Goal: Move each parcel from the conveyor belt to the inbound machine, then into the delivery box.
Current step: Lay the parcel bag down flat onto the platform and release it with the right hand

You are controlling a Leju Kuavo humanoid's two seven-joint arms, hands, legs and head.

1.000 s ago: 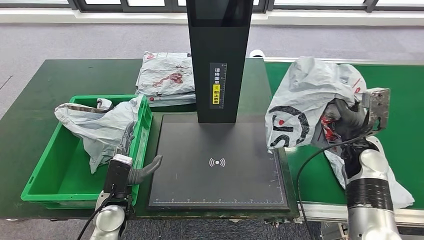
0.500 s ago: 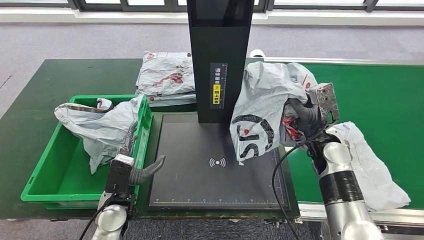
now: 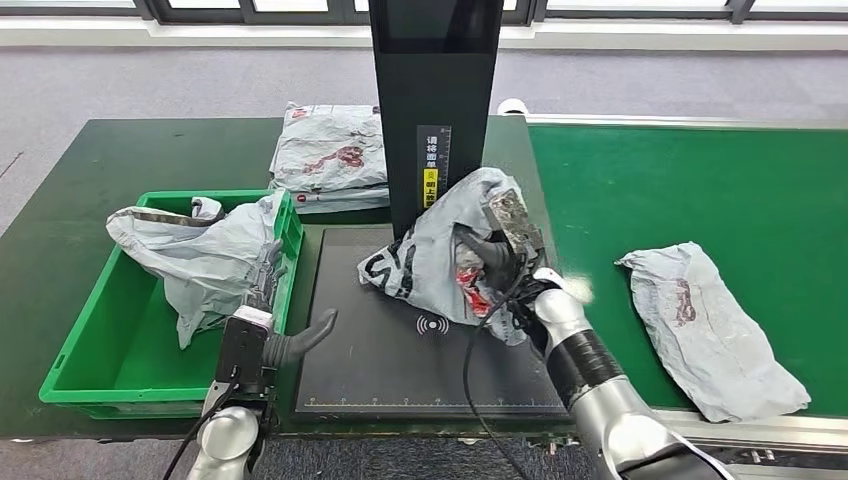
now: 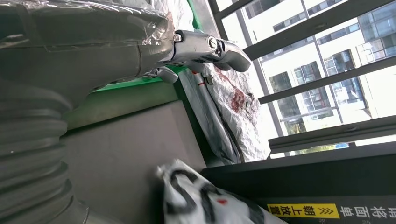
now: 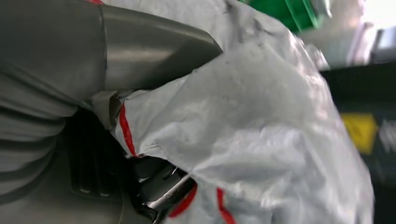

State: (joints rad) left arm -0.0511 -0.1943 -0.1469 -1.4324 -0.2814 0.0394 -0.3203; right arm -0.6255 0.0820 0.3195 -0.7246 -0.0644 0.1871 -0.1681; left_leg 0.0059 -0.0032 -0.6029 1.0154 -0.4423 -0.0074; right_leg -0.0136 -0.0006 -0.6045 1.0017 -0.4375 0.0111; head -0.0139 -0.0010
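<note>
A: Progress? The right robot hand [image 3: 497,262] is clutching a grey parcel [image 3: 430,255] over the scanner plate [image 3: 380,360].

B: One bag's in the green box [image 3: 90,345] beside the left robot hand [image 3: 285,340], which is spread and holding nothing; another parcel [image 3: 705,325] waits on the belt [image 3: 700,185].

Yellow Chinese-character label [image 3: 433,181] on black column [image 3: 434,100], wireless-wave symbol [image 3: 432,324] on scan plate [image 3: 400,360]

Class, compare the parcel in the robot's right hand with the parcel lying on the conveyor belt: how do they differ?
The held parcel is bunched up in the right hand over the scanner plate; the belt parcel lies flat and untouched on the green conveyor belt. The held one shows bold black lettering, the belt one a red mark. Both are crumpled grey plastic mailers.
</note>
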